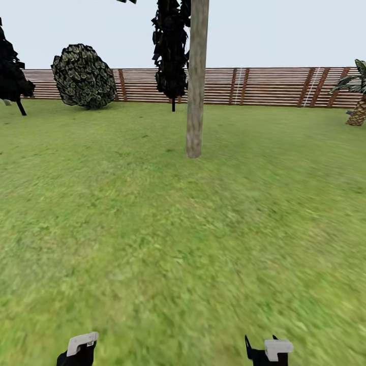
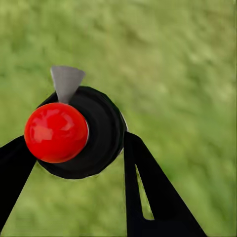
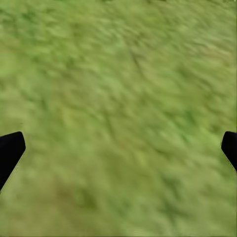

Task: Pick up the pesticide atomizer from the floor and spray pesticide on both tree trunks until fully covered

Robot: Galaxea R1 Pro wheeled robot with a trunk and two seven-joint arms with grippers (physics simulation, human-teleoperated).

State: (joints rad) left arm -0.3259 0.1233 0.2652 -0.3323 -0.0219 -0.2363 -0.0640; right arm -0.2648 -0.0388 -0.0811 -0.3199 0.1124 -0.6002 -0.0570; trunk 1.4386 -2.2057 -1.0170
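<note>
The pesticide atomizer [image 2: 74, 131], a black round body with a red ball top and a grey nozzle, sits between the black fingers of my left gripper [image 2: 79, 165], which is shut on it above the grass. My left gripper [image 1: 77, 352] is at the bottom edge of the head view. My right gripper [image 1: 267, 351] is low on the other side. In the right wrist view, my right gripper [image 3: 118, 148] is open, fingertips wide apart over bare grass. One thick grey-brown tree trunk [image 1: 196, 101] stands straight ahead on the floor [image 1: 152, 244] of green lawn, several metres off.
A brown slat fence [image 1: 269, 86] closes the far side. A thin-trunked dark tree [image 1: 171, 51] stands behind the trunk and another [image 1: 11, 76] at far left. A round bush [image 1: 84, 76] is at back left and a striped-leaf plant [image 1: 357, 101] at far right.
</note>
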